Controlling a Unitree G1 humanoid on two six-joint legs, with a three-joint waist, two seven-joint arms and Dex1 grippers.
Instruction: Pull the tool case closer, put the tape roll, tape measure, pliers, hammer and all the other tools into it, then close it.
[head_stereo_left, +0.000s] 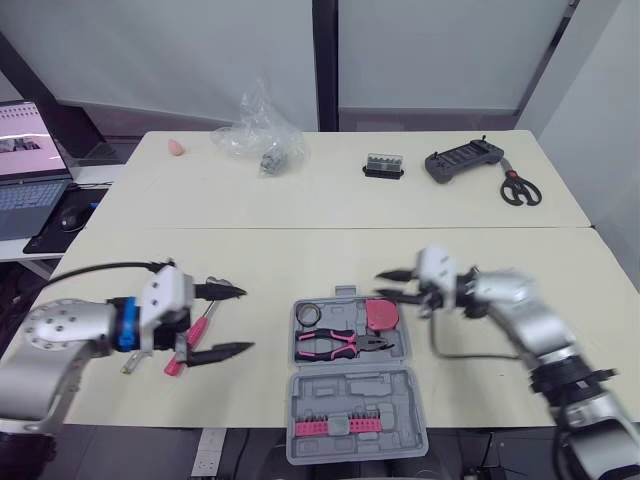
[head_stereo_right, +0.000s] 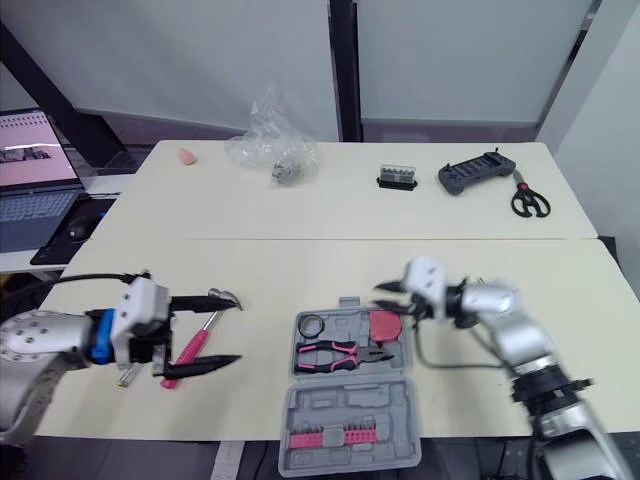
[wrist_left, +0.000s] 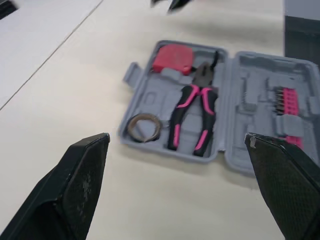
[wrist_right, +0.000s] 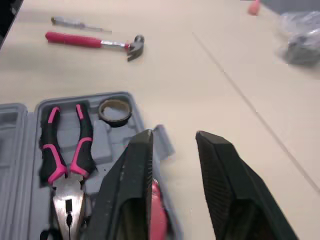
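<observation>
The grey tool case (head_stereo_left: 352, 392) lies open near the table's front edge. In its tray are the tape roll (head_stereo_left: 307, 315), the pink-handled pliers (head_stereo_left: 340, 343) and the red tape measure (head_stereo_left: 381, 314). Its lid half holds a row of pink bits (head_stereo_left: 333, 427). My right gripper (head_stereo_left: 384, 284) hovers slightly open and empty just above the tape measure. To the left of the case my left gripper (head_stereo_left: 244, 320) stands wide open, holding nothing. The pink-handled hammer (head_stereo_right: 195, 342) lies on the table at that gripper, with a small screwdriver (wrist_right: 75, 21) beside it.
On the far table half lie scissors (head_stereo_left: 520, 188), a black controller (head_stereo_left: 462, 160), a small bit box (head_stereo_left: 383, 166), a crumpled plastic bag (head_stereo_left: 258, 135) and a pink object (head_stereo_left: 178, 147). A laptop (head_stereo_left: 25, 170) stands off the table's left side.
</observation>
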